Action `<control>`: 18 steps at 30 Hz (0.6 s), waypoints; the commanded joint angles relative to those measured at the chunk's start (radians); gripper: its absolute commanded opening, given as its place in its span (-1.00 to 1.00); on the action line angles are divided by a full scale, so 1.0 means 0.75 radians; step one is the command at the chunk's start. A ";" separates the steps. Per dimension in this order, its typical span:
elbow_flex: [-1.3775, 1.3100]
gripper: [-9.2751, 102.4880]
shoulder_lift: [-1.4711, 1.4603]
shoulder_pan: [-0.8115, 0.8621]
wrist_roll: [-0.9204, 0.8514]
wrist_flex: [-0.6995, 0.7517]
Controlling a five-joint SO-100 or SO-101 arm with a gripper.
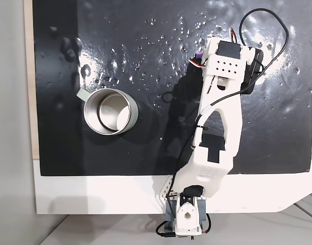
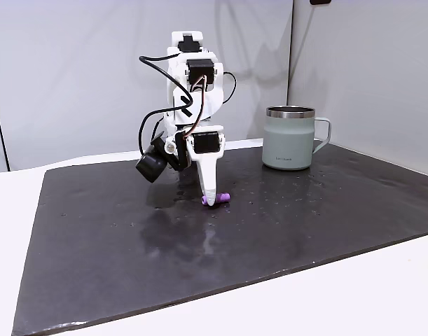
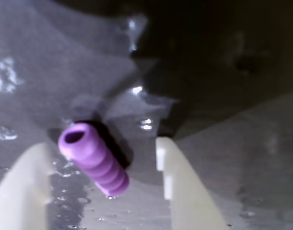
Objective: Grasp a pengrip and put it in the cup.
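Currently the gripper (image 3: 100,191) stands spread, down at the mat (image 3: 242,158), with the pengrip (image 3: 94,160) lying slantwise between its fingers — nearer the left one in the wrist view. Advice: centre, then close gently across the ribs. The cup (image 1: 111,111) stands well apart.

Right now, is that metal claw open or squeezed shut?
Open. In the wrist view the gripper has its two fingers spread on either side of the purple pengrip, with gaps showing.
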 commanded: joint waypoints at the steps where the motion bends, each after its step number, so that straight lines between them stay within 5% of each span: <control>1: -0.086 -0.58 -0.008 0.033 -0.039 -0.051; 8: -0.119 -0.82 -0.029 0.029 -0.065 -0.074; 18: -0.157 -0.83 -0.020 0.031 -0.067 -0.041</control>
